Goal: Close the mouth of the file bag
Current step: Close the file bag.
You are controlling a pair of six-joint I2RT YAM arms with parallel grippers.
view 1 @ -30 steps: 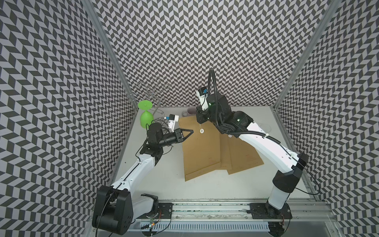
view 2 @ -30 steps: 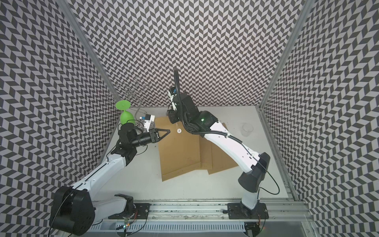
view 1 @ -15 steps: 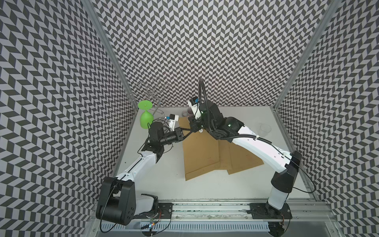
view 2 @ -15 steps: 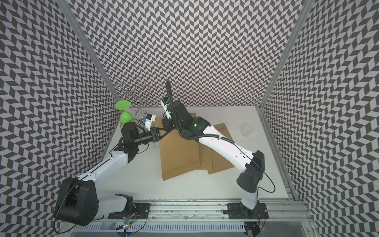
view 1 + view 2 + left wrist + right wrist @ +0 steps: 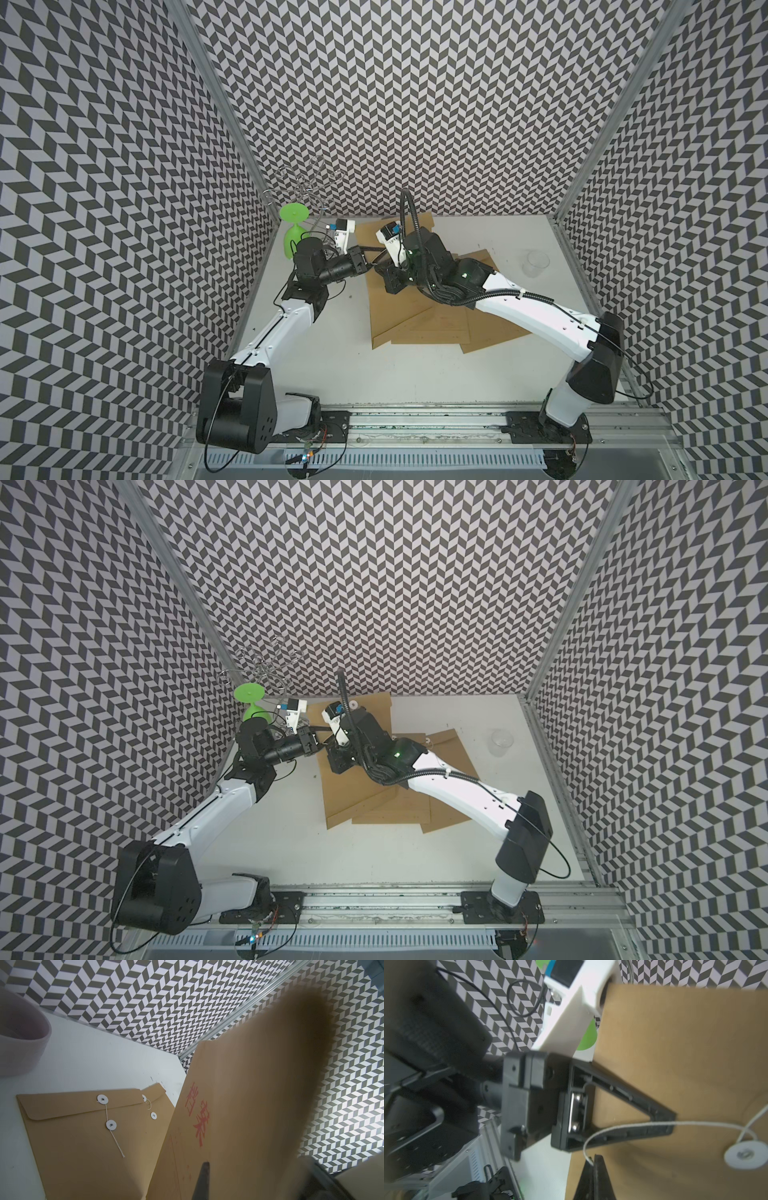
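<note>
In both top views the flat brown kraft-paper file bag (image 5: 405,318) lies on the white table (image 5: 332,365), left of centre. Left wrist view: its red-printed face tilts down. Right wrist view: the left gripper (image 5: 671,1120) clamps that lifted end, apparently steadying it; the right gripper (image 5: 593,1160) pinches the thin white string (image 5: 633,1125), presumably for winding.

Near half of the table (image 5: 415,374) was wide open, loads of room to come in. Back left was cramped: green goblet (image 5: 294,232) and wire rack (image 5: 305,189) right behind the left arm (image 5: 282,328), and the right arm (image 5: 536,316) reached across the envelopes (image 5: 432,328) to meet it. Something see-through, a cup (image 5: 535,262) I think, sat alone back right.
</note>
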